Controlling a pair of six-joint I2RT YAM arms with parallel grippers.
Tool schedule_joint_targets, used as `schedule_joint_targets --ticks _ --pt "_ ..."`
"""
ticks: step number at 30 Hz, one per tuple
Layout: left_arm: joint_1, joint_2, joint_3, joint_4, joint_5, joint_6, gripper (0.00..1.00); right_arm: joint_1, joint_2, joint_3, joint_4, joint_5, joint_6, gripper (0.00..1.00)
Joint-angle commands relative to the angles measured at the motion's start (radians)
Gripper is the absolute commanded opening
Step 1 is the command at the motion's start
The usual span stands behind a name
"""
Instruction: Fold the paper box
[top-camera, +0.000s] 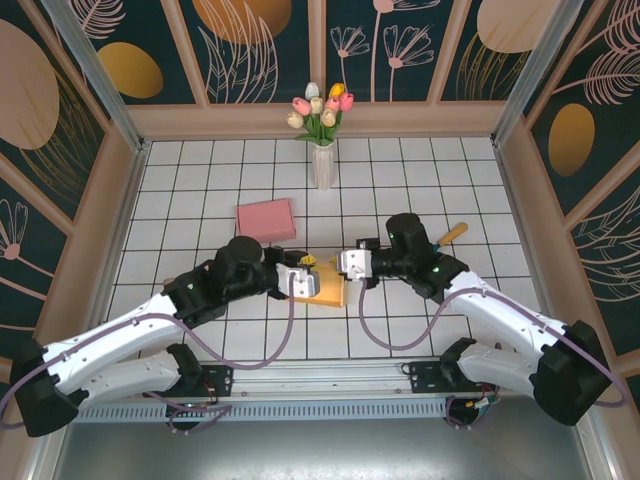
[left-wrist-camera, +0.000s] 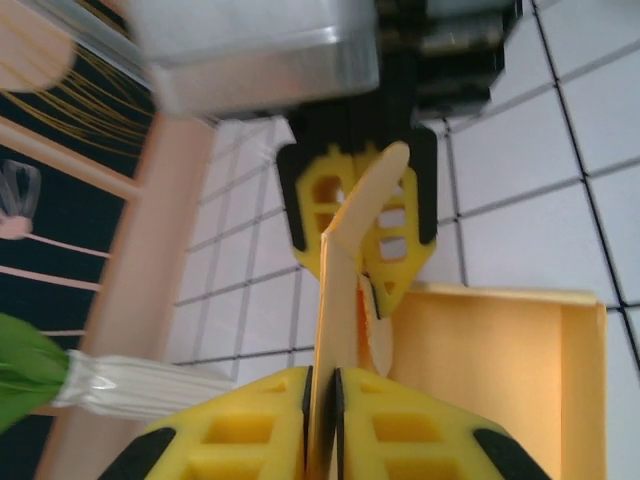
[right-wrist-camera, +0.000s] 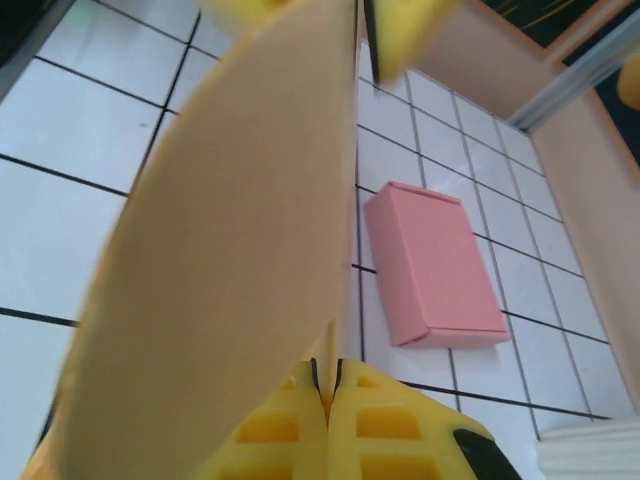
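Left end effector is closed narrow on a thin upright flap of the paper box, with its yellow fingers pressed against both faces of the card. Right end effector faces it from the far end and is clamped shut on the same flap. In its own wrist view the flap is a broad tan sheet rising from between the pads.

Gripping one flap from two ends looks meant to keep it standing straight while the crease at its base is set. The rest of the box lies flat beside it as an open tray.

The box sits on the white tiled counter, on the near side of the vase and almost in line with it, between the two arms. A closed pink box lies to the near left of the vase, apart from the work. It is probably a spare or a finished one.

No brand, label or print can be read on either box, the fingers or the vase; every visible face is plain.
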Motion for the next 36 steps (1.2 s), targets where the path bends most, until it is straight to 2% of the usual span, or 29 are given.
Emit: schedule_joint_targets --ticks 1,4,6,8,9,10,11,13,16,18,19,20,22,24,27,36 --pt "-0.002 -0.077 -0.001 0.23 -0.06 -0.11 0.16 -0.062 -0.02 -0.006 0.034 -0.036 0.081 0.0" --pt "-0.001 -0.123 -0.016 0.336 -0.118 -0.214 0.19 -0.107 -0.043 -0.022 0.033 -0.029 0.092 0.0" --pt "-0.002 -0.134 -0.011 0.406 -0.223 -0.303 0.27 -0.11 -0.062 -0.044 0.057 -0.02 0.092 0.0" --pt "-0.001 -0.111 0.037 0.481 -0.534 -0.491 0.35 -0.144 -0.082 -0.058 0.081 -0.022 0.092 0.0" --pt "0.003 -0.086 0.087 0.463 -0.691 -0.561 0.35 -0.15 -0.088 -0.063 0.089 -0.021 0.091 0.0" --pt "0.017 -0.047 0.155 0.397 -0.803 -0.617 0.35 -0.155 -0.095 -0.07 0.096 -0.015 0.088 0.0" --pt "0.045 -0.004 0.21 0.306 -0.847 -0.682 0.41 -0.155 -0.101 -0.077 0.105 -0.01 0.086 0.0" --pt "0.118 0.082 0.342 0.105 -0.812 -0.86 0.55 -0.154 -0.112 -0.084 0.118 -0.008 0.087 0.0" --pt "0.167 0.197 0.441 -0.134 -0.832 -1.157 0.6 -0.144 -0.127 -0.095 0.148 -0.004 0.117 0.0" --pt "0.194 0.21 0.408 -0.175 -0.751 -1.297 0.66 -0.125 -0.141 -0.113 0.187 0.013 0.142 0.0" --pt "0.213 0.208 0.376 -0.167 -0.691 -1.349 0.72 -0.122 -0.146 -0.128 0.207 0.018 0.148 0.0" --pt "0.232 0.209 0.347 -0.159 -0.63 -1.392 0.85 -0.107 -0.15 -0.138 0.219 0.015 0.156 0.0" --pt "0.283 0.232 0.323 -0.155 -0.472 -1.443 0.91 -0.097 -0.152 -0.146 0.238 0.007 0.184 0.0" --pt "0.31 0.269 0.327 -0.178 -0.38 -1.476 0.9 -0.097 -0.153 -0.149 0.242 0.002 0.206 0.0" --pt "0.314 0.313 0.327 -0.19 -0.327 -1.5 0.88 -0.096 -0.154 -0.166 0.262 0.012 0.226 0.0" --pt "0.314 0.364 0.224 -0.062 -0.132 -1.596 0.76 -0.096 -0.164 -0.255 0.391 0.043 0.28 0.0"
